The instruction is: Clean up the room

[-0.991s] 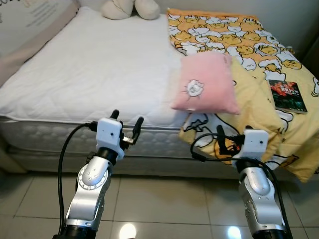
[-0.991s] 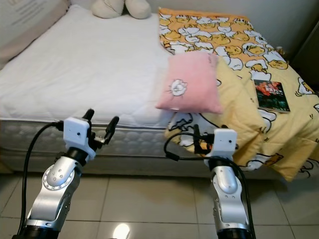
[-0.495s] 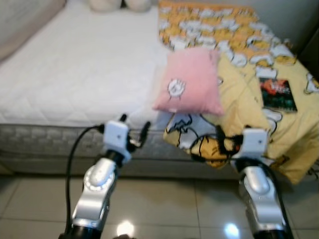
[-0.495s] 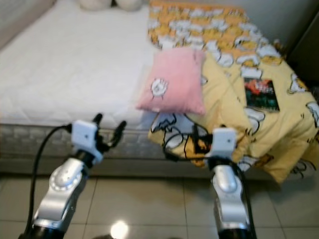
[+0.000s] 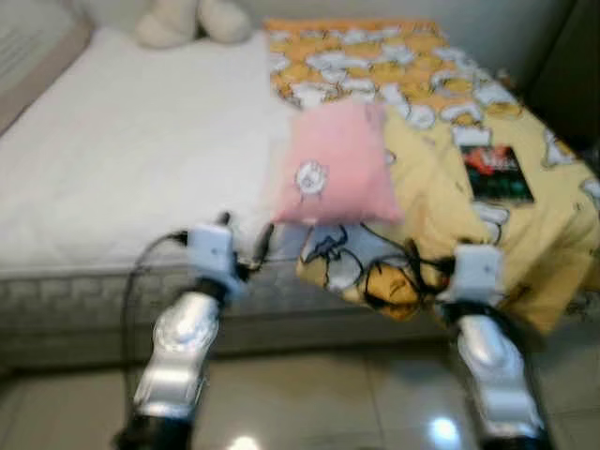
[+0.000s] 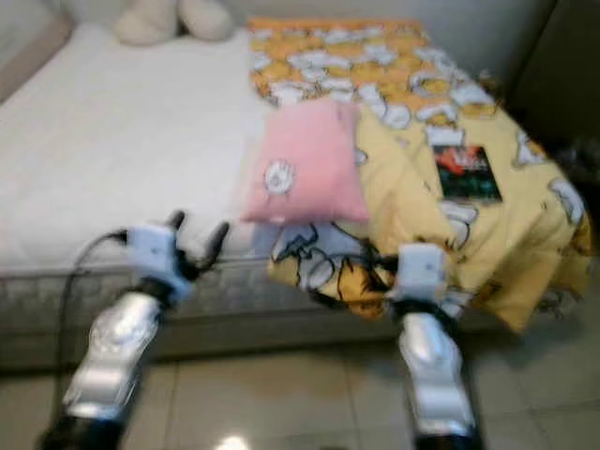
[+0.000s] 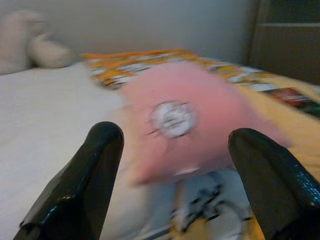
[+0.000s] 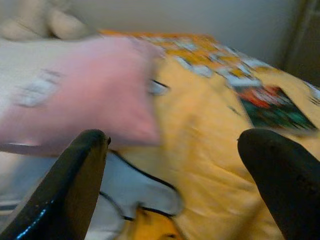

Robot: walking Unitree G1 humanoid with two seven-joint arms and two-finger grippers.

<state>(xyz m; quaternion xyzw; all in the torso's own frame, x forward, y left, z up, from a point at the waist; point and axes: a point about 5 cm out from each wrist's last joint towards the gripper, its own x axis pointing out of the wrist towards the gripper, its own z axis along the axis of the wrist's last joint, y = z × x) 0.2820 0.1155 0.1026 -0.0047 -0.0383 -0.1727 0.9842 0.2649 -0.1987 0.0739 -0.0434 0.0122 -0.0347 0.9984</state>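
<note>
I have both arms raised in front of the bed [image 5: 112,178], low by its near edge, and the head views are blurred, so I read the rig as walking in. The left pincer [image 5: 246,242] hangs in front of the mattress side, its two black fingers [image 7: 95,165] spread wide with nothing between them. The right pincer [image 8: 170,175] is in front of the drooping corner of the yellow blanket [image 5: 441,178], fingers also wide apart and empty.

The pink pillow [image 5: 336,169] lies at the near edge of the bed, half on the white sheet and half on the blanket. It sits between my two arms and a little beyond them, and the left wrist camera looks straight at it, while the right one sees it off to the left. A book [image 5: 497,172] rests flat on the blanket to the right of the pillow, well apart from it. A pale stuffed toy [image 5: 192,21] sits at the far end of the bed.

My guess is the pillow comes first. To do this well I would wait until the picture steadies before reaching, then bring one pincer in low over the mattress edge and close on a pillow corner alone, keeping clear of the blanket fold beneath it so that is not dragged along.

I see no basket, box or bin here to put things in.
</note>
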